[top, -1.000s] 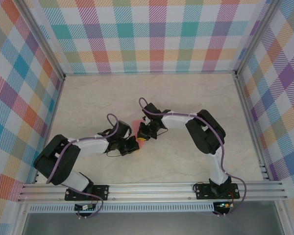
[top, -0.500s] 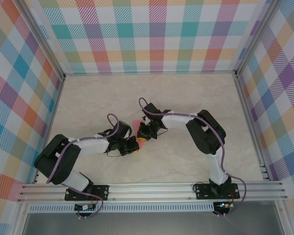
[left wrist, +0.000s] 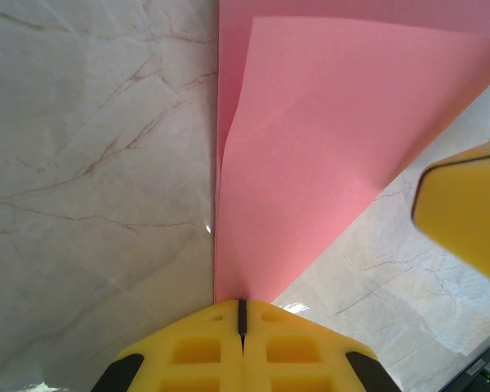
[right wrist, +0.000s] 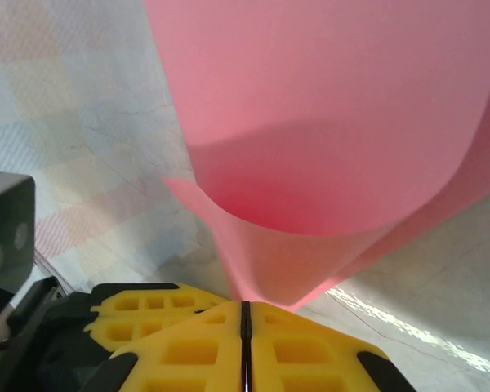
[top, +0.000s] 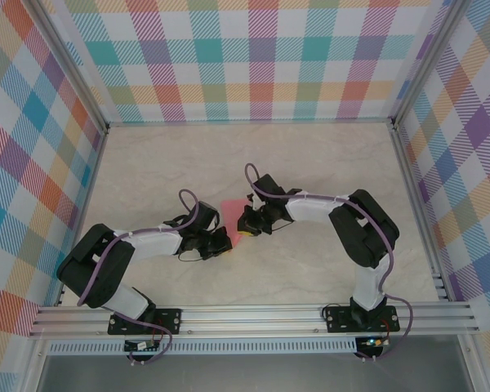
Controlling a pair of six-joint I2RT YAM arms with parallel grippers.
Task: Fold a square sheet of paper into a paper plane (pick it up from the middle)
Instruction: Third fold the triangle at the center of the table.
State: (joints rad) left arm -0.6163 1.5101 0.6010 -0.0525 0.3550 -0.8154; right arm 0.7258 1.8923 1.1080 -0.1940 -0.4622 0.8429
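Marbled worktop [top: 327,163] is seen, boxed in by plaid walls [top: 245,57]. One square sheet of paper [top: 232,204] is found just left of centre in the top view, doubled over and bowed, not pressed flat. Its narrow end is pinched by the left claw [left wrist: 242,304], fingers together, low centre of the left wrist view. The curled lower edge is clamped by the right claw [right wrist: 245,306]. Risk judged: sheet torn if claws are pulled apart, crease skewed if a thin pinch slips. Counted: one sheet, two claws.
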